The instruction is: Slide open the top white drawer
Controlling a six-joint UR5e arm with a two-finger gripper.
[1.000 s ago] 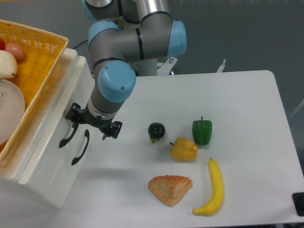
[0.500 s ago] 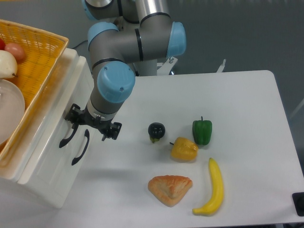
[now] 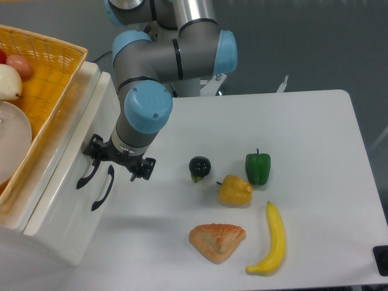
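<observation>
Fixed overhead view of white worktop [image 3: 315,133] with UR5e arm [image 3: 163,54] reaching down toward white cabinet at left edge. Gripper [image 3: 118,162] lowered just in front of cabinet face, fingers [image 3: 142,168] spread wide, one near the upper black handle [image 3: 86,173], the other out over the worktop; contact with the handle impossible to tell from this angle, nothing seen held. Top white drawer [image 3: 73,154] at left, its flat front tilted toward the camera, only slightly proud of the cabinet body. Second white drawer front [image 3: 66,224] directly below, with matching black handle [image 3: 103,188] just beside the upper one. Yellow woven basket [image 3: 48,79] resting on top of the cabinet, holding a white plate [image 3: 12,139] and pale rounded produce [image 3: 9,82]. On the worktop to the right, well apart from the cabinet: dark round fruit [image 3: 199,167], yellow bell pepper [image 3: 235,190], green bell pepper [image 3: 257,168], banana [image 3: 273,239], and a triangular golden pastry [image 3: 216,241]
</observation>
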